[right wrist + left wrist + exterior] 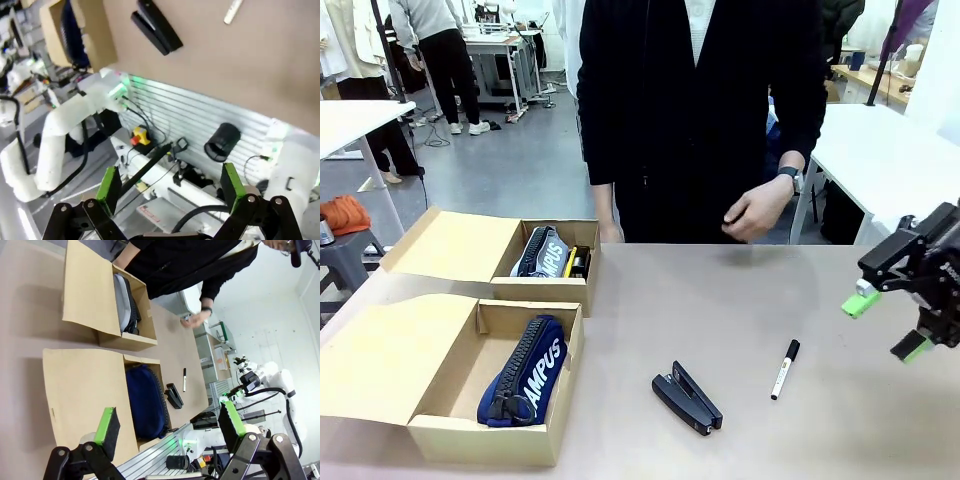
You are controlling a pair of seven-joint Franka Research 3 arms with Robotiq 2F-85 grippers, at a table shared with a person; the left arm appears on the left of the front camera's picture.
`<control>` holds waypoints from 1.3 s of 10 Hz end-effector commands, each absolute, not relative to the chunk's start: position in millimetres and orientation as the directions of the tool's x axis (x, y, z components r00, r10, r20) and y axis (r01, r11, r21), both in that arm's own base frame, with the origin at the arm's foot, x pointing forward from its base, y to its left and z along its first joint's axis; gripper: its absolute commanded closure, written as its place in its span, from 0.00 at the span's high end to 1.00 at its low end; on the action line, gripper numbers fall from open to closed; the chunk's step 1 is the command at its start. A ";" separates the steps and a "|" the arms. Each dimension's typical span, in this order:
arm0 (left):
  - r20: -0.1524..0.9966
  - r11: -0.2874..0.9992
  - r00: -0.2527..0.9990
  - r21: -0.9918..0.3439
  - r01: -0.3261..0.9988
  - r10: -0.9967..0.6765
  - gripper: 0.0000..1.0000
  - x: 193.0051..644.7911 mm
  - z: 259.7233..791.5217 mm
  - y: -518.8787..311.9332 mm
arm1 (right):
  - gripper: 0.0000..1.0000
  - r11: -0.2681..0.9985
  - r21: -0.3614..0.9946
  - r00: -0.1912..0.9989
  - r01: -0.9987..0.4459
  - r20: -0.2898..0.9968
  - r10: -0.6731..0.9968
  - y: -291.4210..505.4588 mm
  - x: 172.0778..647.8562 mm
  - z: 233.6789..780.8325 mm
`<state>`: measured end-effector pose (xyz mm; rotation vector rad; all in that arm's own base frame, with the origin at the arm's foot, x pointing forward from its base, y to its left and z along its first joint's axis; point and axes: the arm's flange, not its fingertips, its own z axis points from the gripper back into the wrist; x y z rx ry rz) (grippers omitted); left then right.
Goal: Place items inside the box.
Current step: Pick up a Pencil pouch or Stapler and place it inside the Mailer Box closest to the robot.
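From the front, the far box's (542, 291) knife (572, 262) shows; left fingers (106, 426), right fingers (861, 302) gape empty.

Bright even overhead light; right wrist view motion-blurred.

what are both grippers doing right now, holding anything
left gripper: open, holding nothing
right gripper: open, holding nothing

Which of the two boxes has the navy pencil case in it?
The nearer box, at the robot's edge, holds the navy case; the farther box holds the grey case.
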<state>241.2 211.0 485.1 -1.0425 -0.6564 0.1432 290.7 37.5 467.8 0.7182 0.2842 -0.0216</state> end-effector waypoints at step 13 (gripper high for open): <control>0.456 0.508 0.790 -0.833 0.218 0.410 1.00 241.5 486.5 210.5 | 1.00 0.542 0.840 0.998 -0.036 0.063 -0.031 -96.1 176.7 433.3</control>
